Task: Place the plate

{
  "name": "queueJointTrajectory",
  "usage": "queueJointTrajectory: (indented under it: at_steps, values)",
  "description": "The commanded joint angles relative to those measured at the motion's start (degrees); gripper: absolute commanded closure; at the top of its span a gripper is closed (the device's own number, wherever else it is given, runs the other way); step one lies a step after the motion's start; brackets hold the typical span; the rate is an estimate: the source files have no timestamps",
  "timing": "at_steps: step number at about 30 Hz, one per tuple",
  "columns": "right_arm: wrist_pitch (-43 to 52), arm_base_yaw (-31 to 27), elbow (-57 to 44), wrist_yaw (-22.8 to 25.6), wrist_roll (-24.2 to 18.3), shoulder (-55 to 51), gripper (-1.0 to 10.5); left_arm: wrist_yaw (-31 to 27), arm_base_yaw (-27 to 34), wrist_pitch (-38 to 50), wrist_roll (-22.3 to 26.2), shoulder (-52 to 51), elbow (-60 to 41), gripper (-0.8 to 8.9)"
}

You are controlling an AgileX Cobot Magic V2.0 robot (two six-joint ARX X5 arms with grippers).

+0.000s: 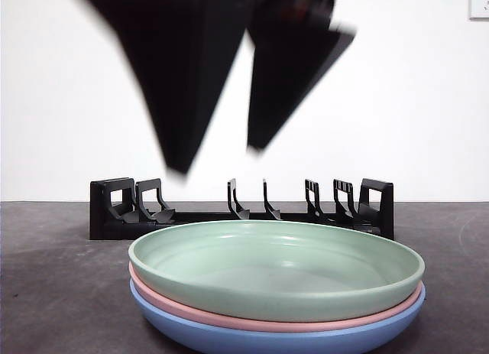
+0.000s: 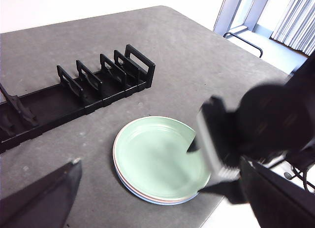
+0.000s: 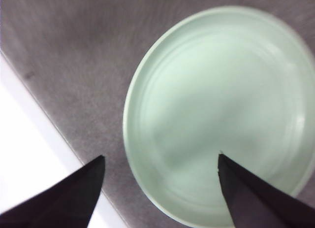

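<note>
— Step in hand? Looks like the withdrawal after letting go: right gripper (image 3: 160, 188) hanging over the green plate (image 1: 275, 270), jaws spread wide, empty, nothing pinched any more.

— And the plate? Below the jaws, its near rim between the two tips in the right wrist view; topmost of a stack, on a pink plate (image 1: 275, 317) and a blue plate (image 1: 275, 337), near the edge of the grey tabletop (image 2: 197, 55).

— Next move? Probably the right gripper moving away out of the front view, leaving the green plate on the stack.

— Around the plate? Pink rim just under the green one. Rack dividers close-set.

— Left gripper (image 2: 162, 203)? Waiting aside, jaws spread, empty, well apart from the stack.
</note>
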Motion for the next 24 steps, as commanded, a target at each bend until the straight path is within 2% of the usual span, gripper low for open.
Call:
queueJointTrajectory:
  at_steps: [1,11,18,24]
  values:
    - [-1.03,-0.52,1.01,1.33,1.18,-3.17,5.6,-0.11,-0.33,0.63,-0.02,0.07,1.18,3.14]
    - [-4.48,-10.86,-2.25,0.24,1.18,-22.18,5.1,-0.11,-0.31,0.63,-3.56,0.07,1.18,3.14]
    - [-4.83,-19.08,-13.18,-6.56,1.36,-41.0,5.1,-0.13,-0.31,0.61,-5.31,0.07,0.9,3.14]
    - [-5.97,-23.47,-19.15,-12.66,2.84,-57.96,5.1,-0.11,-0.33,0.37,-8.13,0.07,-0.15,3.14]
